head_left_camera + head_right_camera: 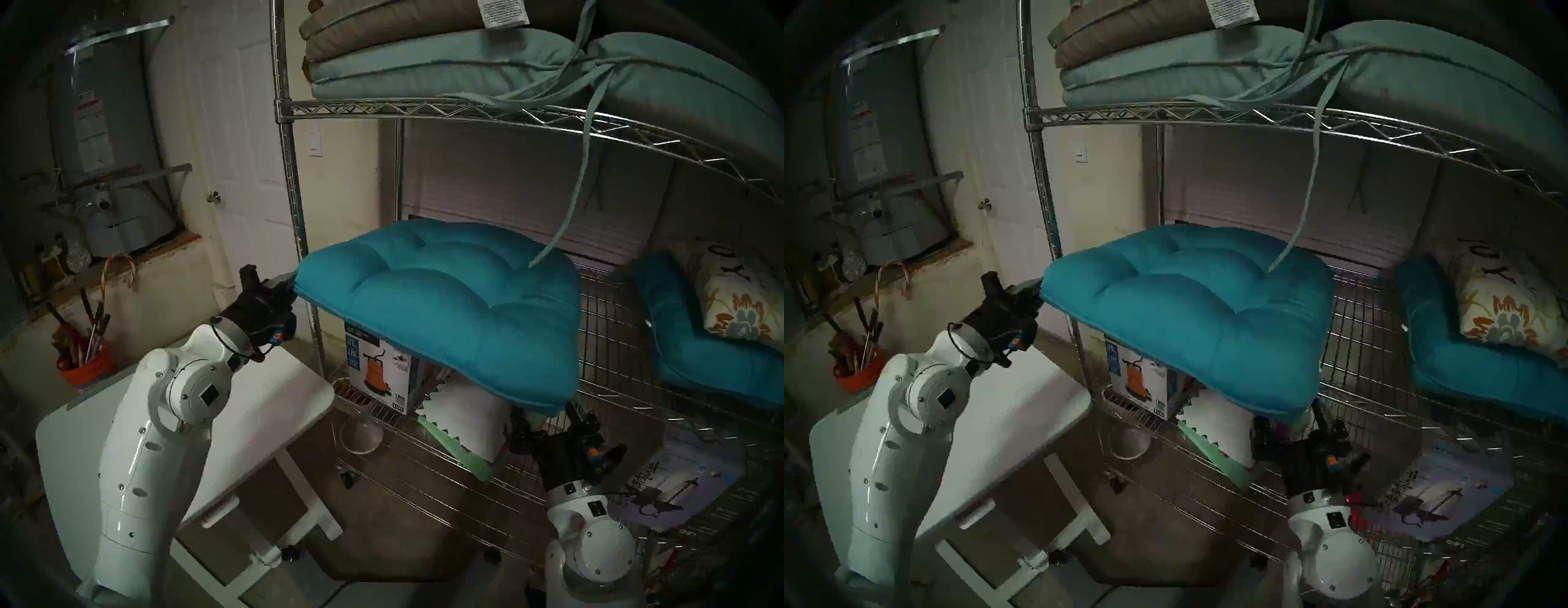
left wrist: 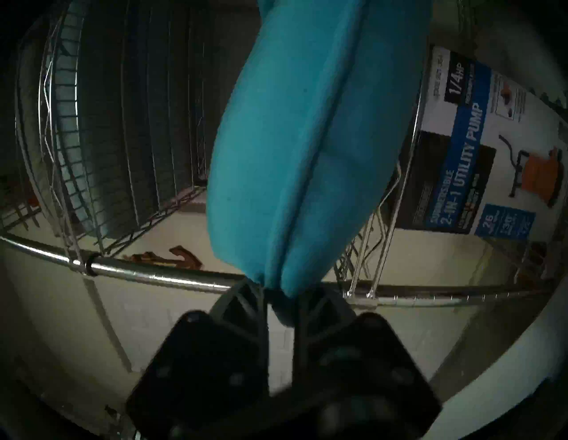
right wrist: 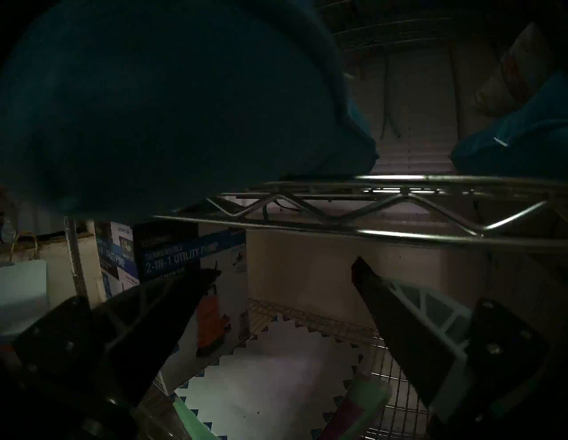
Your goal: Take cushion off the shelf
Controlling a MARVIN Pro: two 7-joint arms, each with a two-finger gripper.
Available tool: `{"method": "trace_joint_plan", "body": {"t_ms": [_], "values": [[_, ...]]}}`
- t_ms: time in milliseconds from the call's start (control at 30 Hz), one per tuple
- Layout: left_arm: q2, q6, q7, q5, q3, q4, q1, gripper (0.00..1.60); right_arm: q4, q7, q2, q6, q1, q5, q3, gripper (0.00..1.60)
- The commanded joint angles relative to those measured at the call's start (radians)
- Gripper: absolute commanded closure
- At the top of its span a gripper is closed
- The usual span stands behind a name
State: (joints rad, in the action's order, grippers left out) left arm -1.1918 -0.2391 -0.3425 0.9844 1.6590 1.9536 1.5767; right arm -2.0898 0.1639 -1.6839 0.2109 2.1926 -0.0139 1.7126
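The cushion [image 1: 449,305], bright teal and tufted, lies tilted across the left end of the shelf's [image 1: 628,361] middle wire tier, its left corner projecting past the front-left post and its near corner overhanging the front edge. The left pincer [image 2: 279,295] is closed on that projecting left corner. The right pincer [image 3: 285,273], jaws spread wide and empty, sits just below the tier's trussed front edge, under the overhanging corner.

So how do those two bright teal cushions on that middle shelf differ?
The near cushion is pinched at a corner by the left fingers and juts past the shelf edge. The far cushion lies untouched, a floral pillow on it. Both share one color.
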Motion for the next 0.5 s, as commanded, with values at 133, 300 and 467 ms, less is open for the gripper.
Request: {"method": "trace_joint_plan", "body": {"t_ms": [133,300,467], "values": [[-0.009,-0.015,0.024,-0.013,0.012,0.019,0.012,1.60,-0.022,0.001,0.002,0.004,-0.001,-0.001,-0.001,0.00],[-0.019,-0.018,0.034,-0.008,0.000,0.003,0.003,1.60,-0.022,0.001,0.002,0.004,-0.001,-0.001,-0.001,0.00],[-0.029,-0.019,0.043,-0.009,-0.002,-0.009,-0.002,1.60,-0.022,0.001,0.002,0.004,-0.001,-0.001,-0.001,0.00]]}}
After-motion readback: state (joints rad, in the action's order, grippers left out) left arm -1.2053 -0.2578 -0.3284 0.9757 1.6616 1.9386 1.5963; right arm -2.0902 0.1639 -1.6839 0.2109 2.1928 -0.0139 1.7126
